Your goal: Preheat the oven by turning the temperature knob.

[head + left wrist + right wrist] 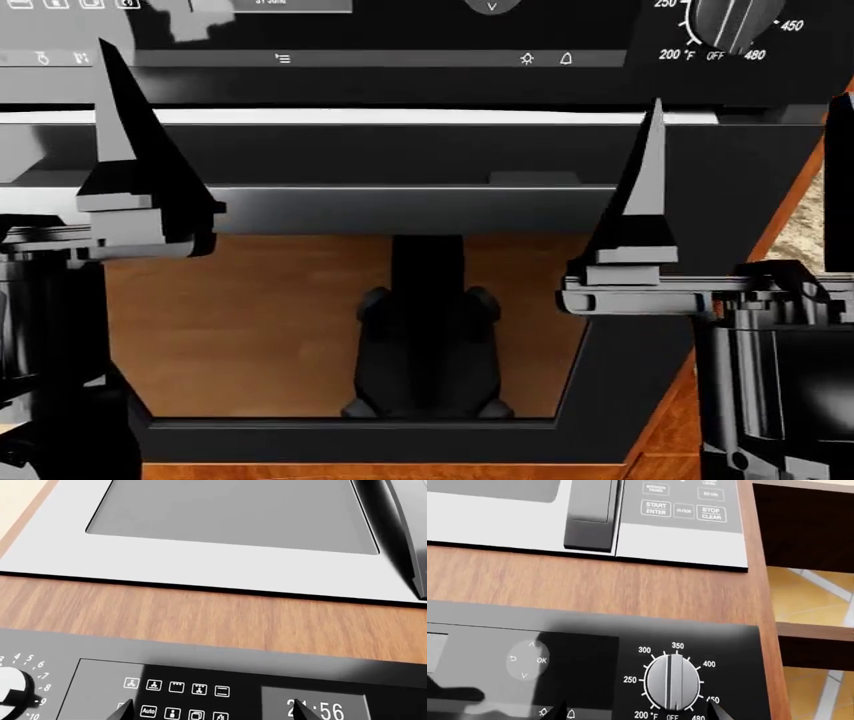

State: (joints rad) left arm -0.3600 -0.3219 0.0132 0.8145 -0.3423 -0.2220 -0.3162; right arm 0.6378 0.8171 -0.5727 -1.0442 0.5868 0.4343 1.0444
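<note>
The black oven fills the head view, with its silver bar handle (400,117) and its glass door window (267,330). Its temperature knob (672,680) is silver, ringed by numbers from 200 °F to 480, and its ridge points down at OFF. It also shows at the top right of the head view (727,20). My right gripper (640,711) is open in front of the panel; the knob lies just ahead, nearer one fingertip (717,709), not touched. My left gripper (212,711) is open and empty before the icon panel (177,687) and the clock (320,710).
A second silver knob with numbers (13,687) is at the panel's other end. A silver microwave (680,535) with a dark handle and buttons sits above the oven behind a wood strip (213,615). Wood cabinet shelves (814,630) stand beside the oven.
</note>
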